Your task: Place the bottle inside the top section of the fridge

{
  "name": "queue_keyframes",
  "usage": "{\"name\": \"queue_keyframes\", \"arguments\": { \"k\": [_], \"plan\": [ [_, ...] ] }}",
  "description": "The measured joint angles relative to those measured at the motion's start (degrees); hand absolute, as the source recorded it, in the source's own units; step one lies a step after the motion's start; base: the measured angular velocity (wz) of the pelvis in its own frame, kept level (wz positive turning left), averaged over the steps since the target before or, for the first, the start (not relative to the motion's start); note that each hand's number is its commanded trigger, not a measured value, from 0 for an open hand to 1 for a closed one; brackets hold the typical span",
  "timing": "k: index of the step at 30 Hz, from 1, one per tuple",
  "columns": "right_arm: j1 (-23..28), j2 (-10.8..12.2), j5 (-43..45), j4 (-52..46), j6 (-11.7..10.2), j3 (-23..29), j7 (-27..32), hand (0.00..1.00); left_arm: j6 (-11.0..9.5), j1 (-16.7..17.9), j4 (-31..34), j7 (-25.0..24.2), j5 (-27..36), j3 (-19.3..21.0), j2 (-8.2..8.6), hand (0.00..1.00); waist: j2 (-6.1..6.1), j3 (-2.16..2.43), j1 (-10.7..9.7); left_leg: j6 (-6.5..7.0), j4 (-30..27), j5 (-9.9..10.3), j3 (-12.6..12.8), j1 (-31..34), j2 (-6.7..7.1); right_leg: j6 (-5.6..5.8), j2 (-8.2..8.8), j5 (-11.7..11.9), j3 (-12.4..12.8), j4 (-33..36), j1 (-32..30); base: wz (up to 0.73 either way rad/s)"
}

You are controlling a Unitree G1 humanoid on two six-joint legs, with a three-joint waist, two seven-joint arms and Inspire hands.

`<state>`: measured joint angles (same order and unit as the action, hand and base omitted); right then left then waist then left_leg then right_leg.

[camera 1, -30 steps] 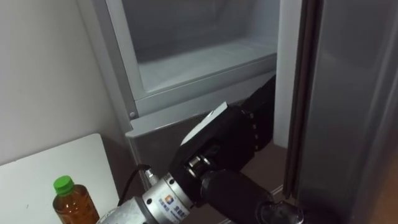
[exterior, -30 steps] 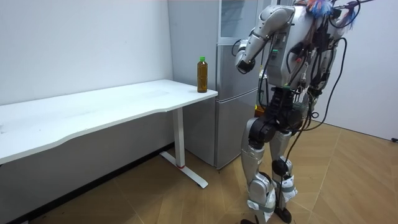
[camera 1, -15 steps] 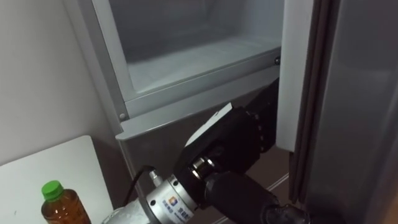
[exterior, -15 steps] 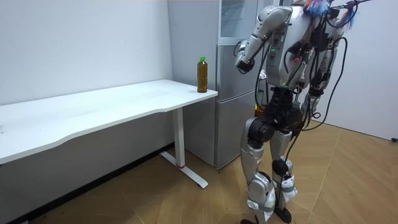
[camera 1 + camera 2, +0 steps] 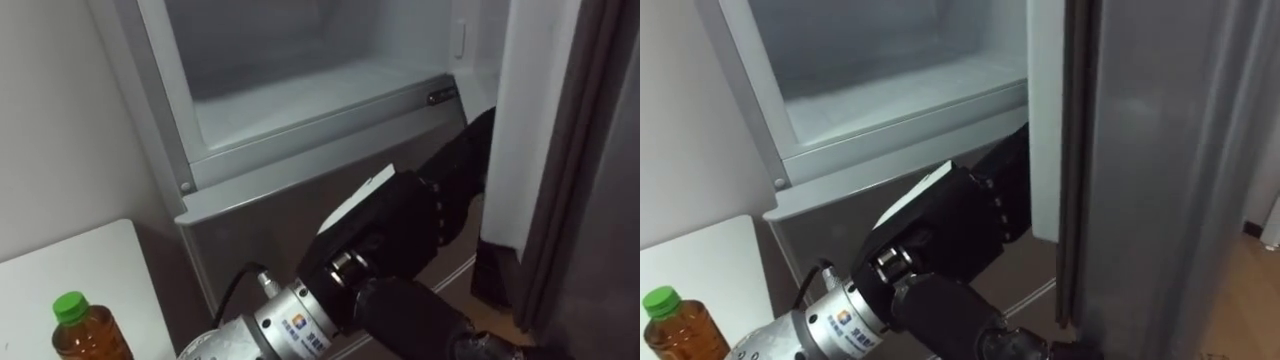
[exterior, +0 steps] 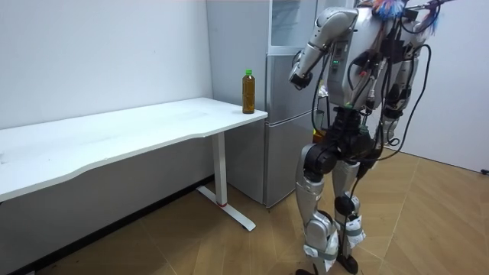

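A bottle (image 5: 85, 330) of brown drink with a green cap stands upright on the corner of the white table (image 5: 120, 270), also seen as the bottle (image 6: 247, 92) in the room view. My left hand (image 5: 410, 225) is raised in front of the fridge, below the open upper compartment (image 5: 300, 80). It is open, and its straight fingers (image 5: 465, 160) reach to the inner edge of the open upper door (image 5: 560, 150). It holds nothing. My right hand (image 6: 390, 128) hangs low at my side in the room view. I stand facing the fridge, with the table on my left.
The upper compartment's white shelf (image 5: 900, 85) is bare. Below it is the shut grey lower door (image 5: 260, 230). The open door fills the right side of the eye views. A white wall (image 5: 50, 120) is to the left, and wooden floor (image 6: 428, 221) lies behind me.
My left hand has moved right, stretching its fingers to the door's inner edge. The eye view has shifted a little. The bottle has stayed on the table.
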<state>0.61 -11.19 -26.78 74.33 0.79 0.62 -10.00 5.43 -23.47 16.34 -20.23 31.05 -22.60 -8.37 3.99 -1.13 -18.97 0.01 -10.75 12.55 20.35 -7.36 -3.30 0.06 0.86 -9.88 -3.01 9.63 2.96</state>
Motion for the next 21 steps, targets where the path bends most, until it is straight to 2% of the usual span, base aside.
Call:
{"name": "queue_keyframes", "arguments": {
  "k": [7,10,12,16,21],
  "plan": [
    [0.01,-0.34,-0.02,-0.15,0.0,-1.6,0.67,0.0,0.14,-3.37,-2.97,-0.13,0.02,-0.88,0.86,0.0,0.15,0.05,-0.3,-0.01,-0.06,-0.01,1.56,-0.75,-0.24,-0.21,-0.27,0.13,1.37,0.06,-0.03,-0.14],
    [0.18,-0.64,-0.04,-0.15,0.0,-1.6,0.65,0.0,0.14,-3.71,-2.98,-0.21,0.02,-1.24,0.89,0.0,0.19,0.07,-1.39,-0.01,-0.13,-0.01,1.71,-0.77,-0.26,-0.22,-0.32,0.13,1.6,0.07,-0.11,-0.03],
    [0.57,-1.09,-0.33,-0.15,0.0,-1.65,0.7,0.0,0.14,-4.48,-3.32,-0.16,0.01,-2.03,0.88,0.0,0.29,0.13,-1.38,-0.02,-0.17,-0.01,2.01,-0.79,-0.29,-0.22,-0.36,0.13,1.82,0.07,-0.17,-0.08],
    [0.86,-1.9,-0.49,-0.15,0.04,-1.95,1.26,0.0,0.13,-4.66,-3.32,-0.02,0.01,-2.48,0.89,0.0,0.89,0.53,-1.36,-0.02,-0.2,0.0,3.03,-0.65,-0.44,-0.33,-0.53,0.21,2.82,0.26,-0.84,-0.14],
    [0.98,-1.94,-0.5,-0.18,0.03,-2.18,1.68,0.0,0.14,-5.3,-3.32,-0.04,0.01,-2.64,0.77,0.0,0.89,0.53,-1.56,-0.29,-0.26,0.15,3.19,-0.49,-1.0,-0.65,-1.1,0.37,2.92,0.12,-1.0,-0.01]
  ]
}}
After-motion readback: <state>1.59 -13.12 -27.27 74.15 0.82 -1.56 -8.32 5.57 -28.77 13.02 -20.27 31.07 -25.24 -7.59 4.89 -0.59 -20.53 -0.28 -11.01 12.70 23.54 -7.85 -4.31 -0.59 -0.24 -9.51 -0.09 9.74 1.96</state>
